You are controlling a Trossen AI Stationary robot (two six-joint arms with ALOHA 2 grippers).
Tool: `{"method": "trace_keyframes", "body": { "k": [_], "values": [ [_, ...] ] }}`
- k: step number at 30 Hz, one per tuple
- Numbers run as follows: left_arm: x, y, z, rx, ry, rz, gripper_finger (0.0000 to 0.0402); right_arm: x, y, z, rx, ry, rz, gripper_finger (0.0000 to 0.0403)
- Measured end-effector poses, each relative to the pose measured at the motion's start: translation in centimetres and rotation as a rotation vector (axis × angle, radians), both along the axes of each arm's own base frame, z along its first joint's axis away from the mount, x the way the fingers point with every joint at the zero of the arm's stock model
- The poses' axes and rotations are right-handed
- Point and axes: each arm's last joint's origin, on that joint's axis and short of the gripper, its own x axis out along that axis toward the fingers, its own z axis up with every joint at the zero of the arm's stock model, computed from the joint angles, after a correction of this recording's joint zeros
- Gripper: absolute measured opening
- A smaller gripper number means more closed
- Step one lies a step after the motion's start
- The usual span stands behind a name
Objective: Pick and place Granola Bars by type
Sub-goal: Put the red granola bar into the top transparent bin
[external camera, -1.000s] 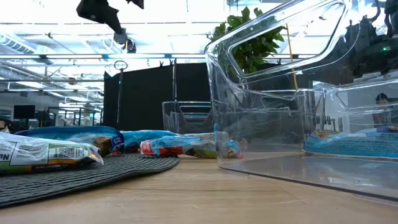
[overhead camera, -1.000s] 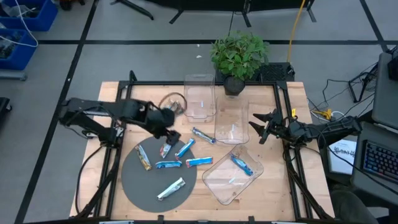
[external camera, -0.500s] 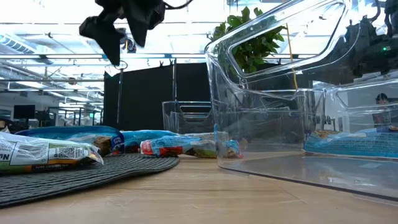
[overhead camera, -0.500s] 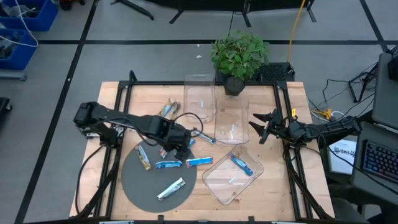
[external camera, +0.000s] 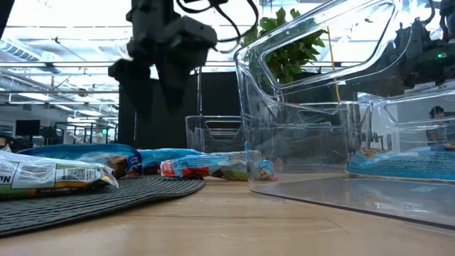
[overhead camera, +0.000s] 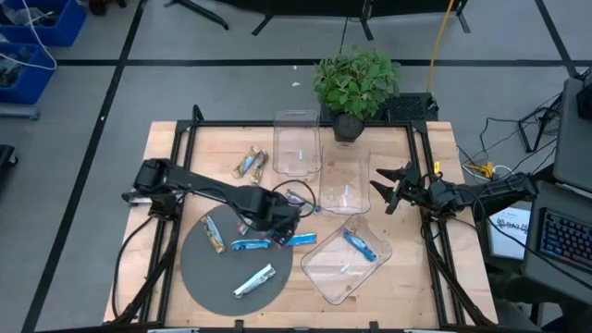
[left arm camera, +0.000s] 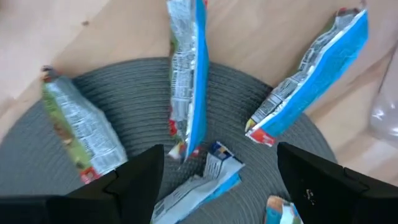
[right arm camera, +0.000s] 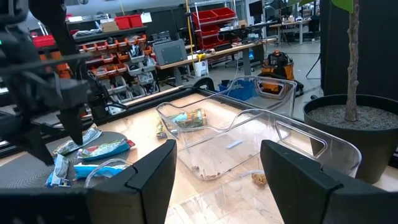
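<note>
Several granola bars lie on the round grey mat [overhead camera: 199,273]: a tan one [overhead camera: 214,233], two blue ones [overhead camera: 250,244] [overhead camera: 296,240] and a silvery one [overhead camera: 254,280]. One more blue bar [overhead camera: 302,202] lies on the wood by the mat. Two tan bars [overhead camera: 250,164] rest flat on the table's far left. Another blue bar [overhead camera: 359,243] lies in the near clear bin [overhead camera: 324,273]. My left gripper [overhead camera: 275,225] [external camera: 156,99] is open and points down over the bars at the mat's far right edge; the left wrist view shows blue bars [left arm camera: 189,74] [left arm camera: 311,74] beyond its fingers. My right gripper [overhead camera: 384,190] hangs open at the table's right.
Two more clear bins [overhead camera: 296,143] [overhead camera: 344,185] stand at the far middle of the table. A potted plant [overhead camera: 356,83] stands at the far edge. A black frame [overhead camera: 185,129] rims the table. Bare wood shows at the near left corner.
My left gripper has moved a little toward the right and near side, and come down low over the bars at the mat's far right edge. As the arm left, the two tan bars on the far left came into view.
</note>
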Motion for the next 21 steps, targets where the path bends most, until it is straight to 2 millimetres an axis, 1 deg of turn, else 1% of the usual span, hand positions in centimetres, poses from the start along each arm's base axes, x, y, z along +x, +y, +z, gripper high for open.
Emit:
{"method": "trace_keyframes", "body": {
  "k": [4,10,16,21],
  "values": [
    [0.4,0.0,-1.3,0.026,0.035,-0.015,0.031,0.0,0.0,0.0,0.0,0.0,0.0,0.0224],
    [0.9,0.2,-2.3,0.109,0.041,-0.049,0.031,0.0,0.0,0.0,0.0,0.0,0.0,0.0224],
    [1.4,0.6,-3.0,0.111,0.034,-0.047,0.031,0.0,0.0,0.0,0.0,0.0,0.0,0.0224],
    [1.4,0.7,-4.6,0.077,0.007,-0.049,0.031,0.0,0.0,0.0,0.0,0.0,0.0,0.0224]
  ]
}}
